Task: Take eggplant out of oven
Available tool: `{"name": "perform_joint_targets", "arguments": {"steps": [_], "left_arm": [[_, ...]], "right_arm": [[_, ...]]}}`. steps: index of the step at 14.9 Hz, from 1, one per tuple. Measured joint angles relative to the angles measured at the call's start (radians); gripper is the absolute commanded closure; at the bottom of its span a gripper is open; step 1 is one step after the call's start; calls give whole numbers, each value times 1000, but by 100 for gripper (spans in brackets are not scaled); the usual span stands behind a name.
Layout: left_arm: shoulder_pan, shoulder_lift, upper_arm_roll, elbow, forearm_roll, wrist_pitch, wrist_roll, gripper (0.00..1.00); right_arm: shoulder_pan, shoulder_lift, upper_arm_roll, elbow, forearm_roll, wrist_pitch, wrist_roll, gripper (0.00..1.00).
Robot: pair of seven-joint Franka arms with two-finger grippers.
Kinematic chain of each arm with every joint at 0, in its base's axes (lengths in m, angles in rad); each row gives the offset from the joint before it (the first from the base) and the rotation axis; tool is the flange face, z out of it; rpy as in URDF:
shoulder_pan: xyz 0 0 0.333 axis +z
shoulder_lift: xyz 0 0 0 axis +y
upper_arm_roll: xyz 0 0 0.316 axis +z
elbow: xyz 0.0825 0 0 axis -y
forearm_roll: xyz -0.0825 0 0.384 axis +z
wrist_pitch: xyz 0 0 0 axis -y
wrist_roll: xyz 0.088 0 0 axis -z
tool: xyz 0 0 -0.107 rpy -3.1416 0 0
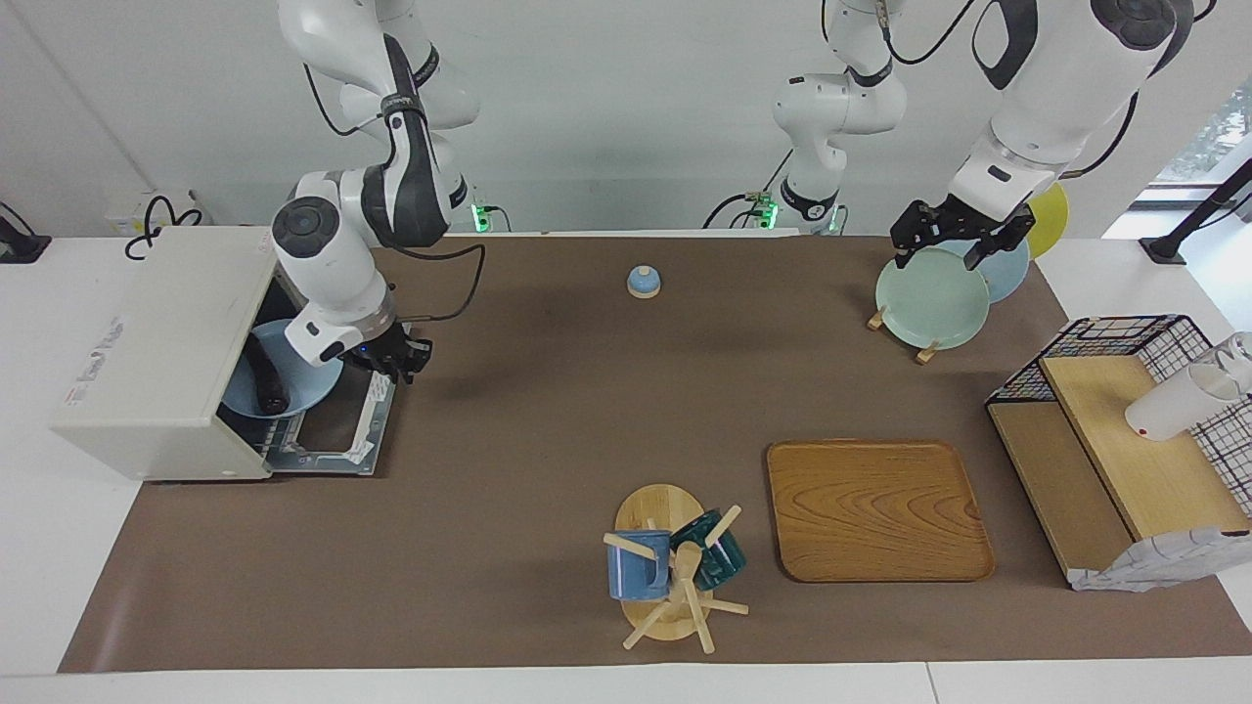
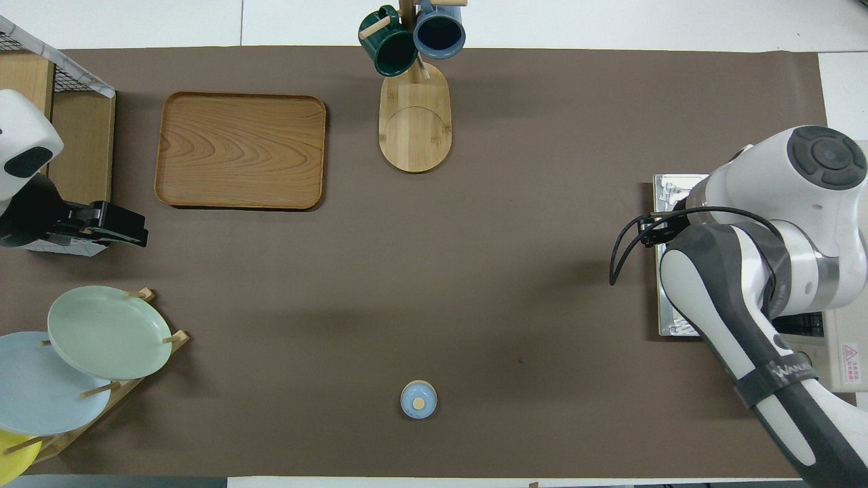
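Note:
The cream-white oven point(image 1: 166, 342) stands at the right arm's end of the table with its door point(image 1: 333, 430) dropped flat. Inside, the dark eggplant point(image 1: 266, 376) lies on a light blue plate point(image 1: 308, 386). My right gripper point(image 1: 396, 357) hangs low over the middle of the door's outer edge, with nothing visibly in it. In the overhead view the right arm covers the oven point(image 2: 844, 352) and hides the eggplant; only part of the door point(image 2: 671, 298) shows. My left gripper point(image 1: 944, 246) waits open near the plate rack.
A rack with a green plate point(image 1: 931, 296) and other plates stands at the left arm's end. A small blue knobbed piece point(image 1: 644, 282) sits mid-table near the robots. A wooden tray point(image 1: 877, 508), a mug tree point(image 1: 675, 567) and a wire-and-wood shelf point(image 1: 1125, 430) lie farther out.

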Motion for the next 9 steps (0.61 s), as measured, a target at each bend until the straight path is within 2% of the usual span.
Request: {"name": "perform_joint_targets", "arguments": {"steps": [3, 6, 9], "left_arm": [[0, 0, 0, 0, 0, 0, 0, 0], [0, 0, 0, 0, 0, 0, 0, 0], [0, 0, 0, 0, 0, 0, 0, 0]], "right_arm": [[-18, -17, -6, -2, -81, -31, -7, 40], [-72, -17, -7, -14, -92, -30, -87, 43], [-106, -18, -8, -60, -92, 48, -112, 45]]}}
